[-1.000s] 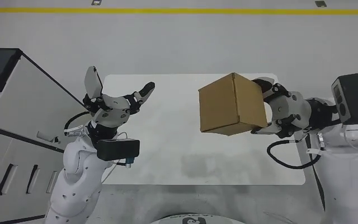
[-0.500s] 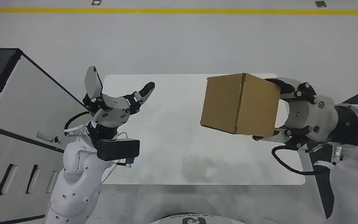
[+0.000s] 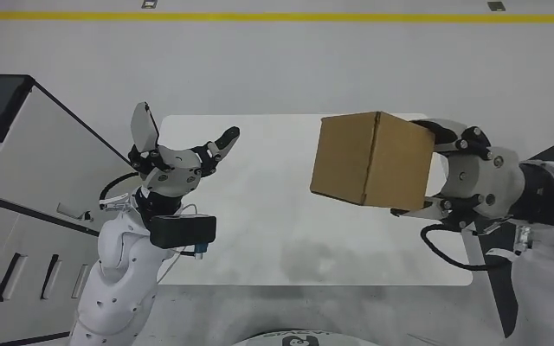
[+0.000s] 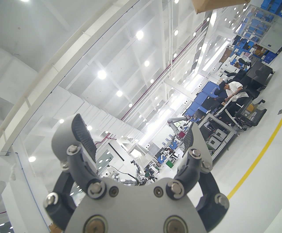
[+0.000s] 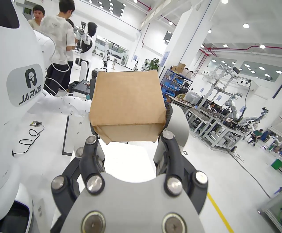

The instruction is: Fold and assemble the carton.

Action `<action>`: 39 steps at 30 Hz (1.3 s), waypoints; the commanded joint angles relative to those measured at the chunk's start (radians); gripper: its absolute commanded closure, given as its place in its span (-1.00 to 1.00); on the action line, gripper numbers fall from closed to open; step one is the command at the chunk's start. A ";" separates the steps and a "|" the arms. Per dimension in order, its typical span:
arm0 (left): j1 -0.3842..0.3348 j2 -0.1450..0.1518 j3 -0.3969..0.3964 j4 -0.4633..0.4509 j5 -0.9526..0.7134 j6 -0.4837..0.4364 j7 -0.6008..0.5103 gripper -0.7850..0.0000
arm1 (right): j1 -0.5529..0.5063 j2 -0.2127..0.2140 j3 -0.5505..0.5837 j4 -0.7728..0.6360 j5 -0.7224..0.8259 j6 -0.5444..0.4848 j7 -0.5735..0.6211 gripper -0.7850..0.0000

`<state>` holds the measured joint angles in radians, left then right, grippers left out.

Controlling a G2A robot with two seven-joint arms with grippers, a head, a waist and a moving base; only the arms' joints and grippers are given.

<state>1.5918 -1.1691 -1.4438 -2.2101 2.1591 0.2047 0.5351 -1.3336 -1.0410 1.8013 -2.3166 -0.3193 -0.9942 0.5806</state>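
A brown cardboard carton (image 3: 372, 160), folded into a closed box, hangs in the air over the right part of the white table (image 3: 260, 233). My right gripper (image 3: 421, 166) is shut on the carton (image 5: 126, 108), one finger on each side of its near end. At the table's left edge my left gripper (image 3: 186, 130) points upward, open, with nothing between its fingers (image 4: 84, 138). A corner of the carton (image 4: 217, 5) shows far off in the left wrist view.
A grey-white cabinet (image 3: 43, 173) with a dark top stands left of the table. A yellow floor line (image 3: 277, 16) runs beyond the table's far edge.
Over the last second my right arm turned and lifted the carton slightly toward the table's far right. Since half a second ago nothing has moved. The left arm has kept still.
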 commanded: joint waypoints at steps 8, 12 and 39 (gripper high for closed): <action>0.000 0.000 0.000 0.000 0.000 0.000 0.000 -1.00 | 0.187 0.040 -0.122 -0.033 -0.363 -0.018 -0.036 1.00; 0.000 0.000 0.000 0.000 0.000 0.000 0.000 -1.00 | 0.187 0.040 -0.122 -0.033 -0.363 -0.018 -0.036 1.00; 0.000 0.000 0.000 0.000 0.000 0.000 0.000 -1.00 | 0.054 0.068 -0.216 -0.033 -1.470 0.172 -1.053 1.00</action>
<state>1.5918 -1.1691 -1.4438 -2.2101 2.1591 0.2047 0.5351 -1.2725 -0.9732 1.5855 -2.3500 -1.7619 -0.8308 -0.4529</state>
